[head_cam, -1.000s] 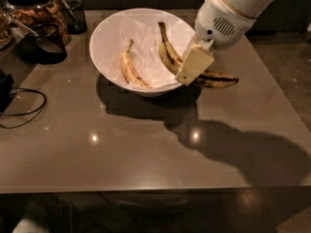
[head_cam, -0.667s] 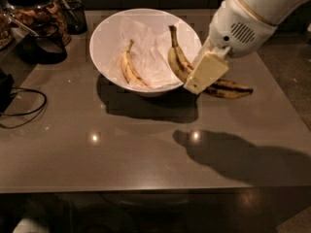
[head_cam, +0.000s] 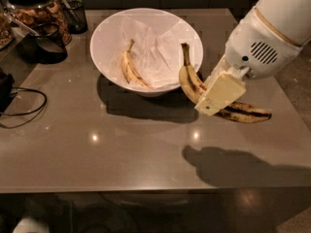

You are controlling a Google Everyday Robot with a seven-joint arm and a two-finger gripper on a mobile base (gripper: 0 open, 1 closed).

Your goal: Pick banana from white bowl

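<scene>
1. Camera view, the only one you've got. Count first: two bananas, one white bowl [head_cam: 104, 57], one gripper [head_cam: 219, 93].
2. Your gripper is on the right side of the table [head_cam: 121, 144], just beside the bowl's right rim. It's clamped narrow on the banana [head_cam: 189, 84], with a cream-coloured finger lying across the banana's middle.
3. The banana is the spotty, brown-streaked one. It's outside the bowl: the stem end points up in front of the right rim, and the dark-streaked end sticks out to the right past the gripper, over the tabletop. That low end is clear of the table.
4. The second banana [head_cam: 129, 69], paler and cleaner, lies inside the bowl on the left part of the crumpled white paper lining [head_cam: 163, 52], well apart from the gripper.
5. The arm throws one big shadow [head_cam: 228, 165] on the table, near the front right.
6. Top left corner: two jars of brownish snacks [head_cam: 36, 11], one cut off by the left edge, one black mesh cup [head_cam: 75, 16] beside it, and one dark dish [head_cam: 46, 47] in front of the right-hand jar.
7. One black cable [head_cam: 23, 111] loops on the table's left edge.
</scene>
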